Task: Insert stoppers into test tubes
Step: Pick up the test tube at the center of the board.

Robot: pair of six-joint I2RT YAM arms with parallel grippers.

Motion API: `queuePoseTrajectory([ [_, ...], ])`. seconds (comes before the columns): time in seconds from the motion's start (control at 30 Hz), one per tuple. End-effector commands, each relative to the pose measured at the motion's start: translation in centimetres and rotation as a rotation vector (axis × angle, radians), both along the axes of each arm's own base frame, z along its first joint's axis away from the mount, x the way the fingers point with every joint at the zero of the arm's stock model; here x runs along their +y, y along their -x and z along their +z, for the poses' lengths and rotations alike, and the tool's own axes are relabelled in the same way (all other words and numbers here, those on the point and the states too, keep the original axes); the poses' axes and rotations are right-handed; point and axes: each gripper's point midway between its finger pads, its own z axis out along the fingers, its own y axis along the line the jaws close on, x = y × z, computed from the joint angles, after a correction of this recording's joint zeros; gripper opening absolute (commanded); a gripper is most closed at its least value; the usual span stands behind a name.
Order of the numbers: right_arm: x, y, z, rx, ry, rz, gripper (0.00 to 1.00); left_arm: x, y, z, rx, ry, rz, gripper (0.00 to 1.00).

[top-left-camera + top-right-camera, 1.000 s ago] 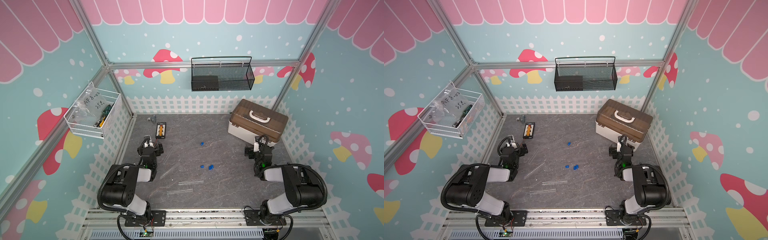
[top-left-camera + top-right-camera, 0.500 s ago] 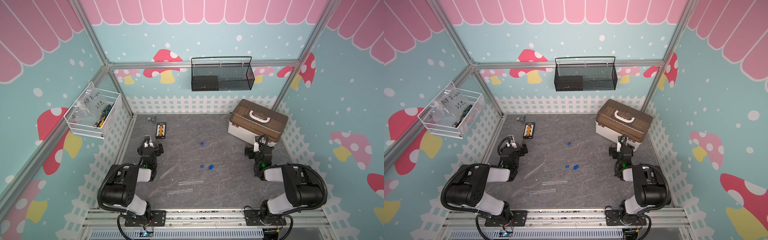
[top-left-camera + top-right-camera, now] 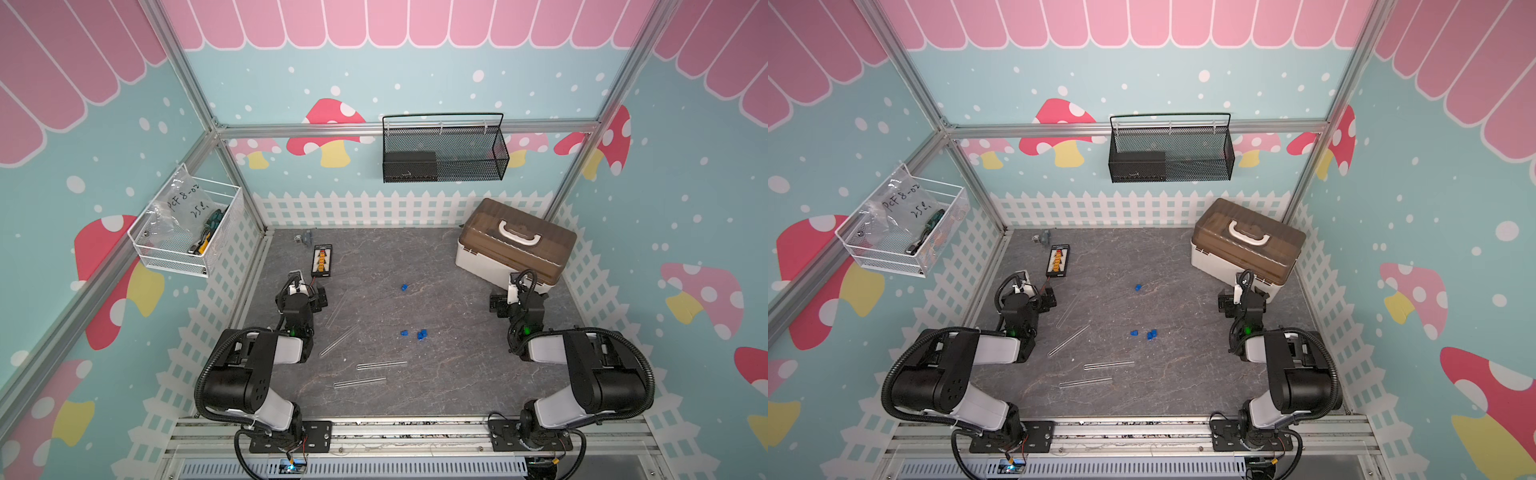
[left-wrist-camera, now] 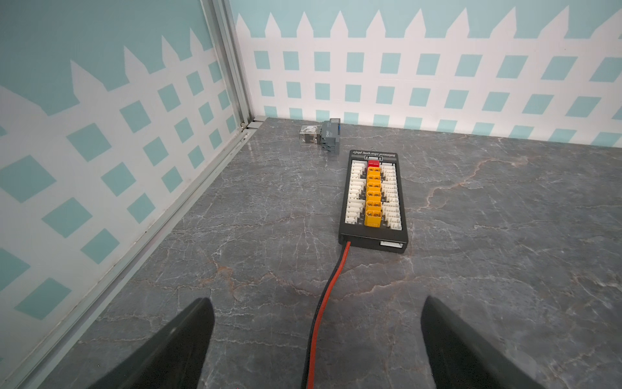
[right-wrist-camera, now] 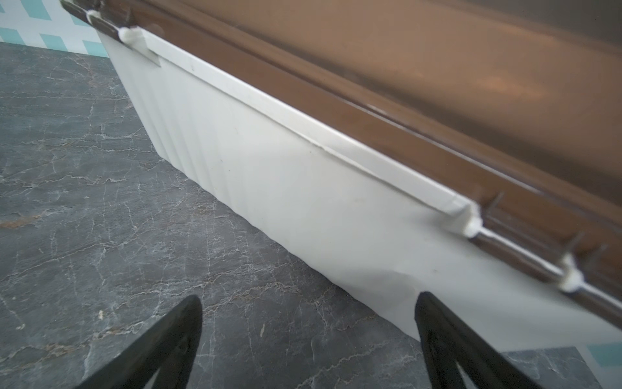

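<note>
Four test tubes (image 3: pixel 381 365) are lying flat on the grey table (image 3: pixel 457 386), left of centre. Two are lying near-parallel toward the front edge and two are slanting closer to the left arm (image 3: pixel 286 349). The glass is barely registering against the stone pattern. The farthest slanted one (image 3: pixel 1068 311) is showing only as a faint streak, and I cannot tell open ends from closed.

The stoppers (image 3: pixel 422 334) are sitting loose at mid-table, just right of the tubes. One is sitting apart from a pair that is touching or nearly so (cannot tell which), and a lone one (image 3: pixel 404 286) is lying farther back. None is sitting in a tube. Neither wrist view is catching tubes or stoppers.

The left gripper (image 4: pixel 316 299) is gaping wide and carrying nothing, with only its two dark fingertips showing. A red-and-black cable (image 4: pixel 331 286) is running between them to a black connector board (image 4: pixel 373 198); whether they are touching is unclear. A small grey module (image 4: pixel 328 136) is lying beyond, near the back wall.

The right gripper (image 5: pixel 308 296) is likewise spreading wide and empty, facing the white side of the brown-lidded box (image 5: pixel 303 202). One finger is overlapping the box in view, so I cannot tell whether it is touching.

Both arms are folding low, with elbows back by the front rail. The wrists are reaching forward near the table's left and right edges.
</note>
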Motion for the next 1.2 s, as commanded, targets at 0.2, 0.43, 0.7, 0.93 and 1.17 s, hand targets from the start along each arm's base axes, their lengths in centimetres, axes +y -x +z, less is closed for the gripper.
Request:
queuePoseTrajectory([
  [0.2,-1.1,1.5,5.3,-0.043,-0.038,-0.087,0.90,-0.3,1.6,5.2,-0.087,0.016,-0.019,0.99],
  [0.43,-0.3,2.9,8.2,-0.007,-0.249,-0.118,0.84,-2.4,2.3,9.5,-0.009,-0.062,-0.164,0.99],
  [0.7,3.2,5.4,8.7,0.231,-0.435,-0.024,0.82,-8.7,4.2,12.0,0.044,-0.005,-0.538,0.92],
  [0.93,5.8,7.9,8.4,0.395,-0.498,0.088,0.81,-15.8,7.3,9.4,0.247,-0.186,-0.881,0.88],
  [1.17,7.2,9.0,9.0,0.459,-0.540,0.143,0.79,-21.1,11.1,4.6,0.427,-0.557,-1.140,0.88],
])
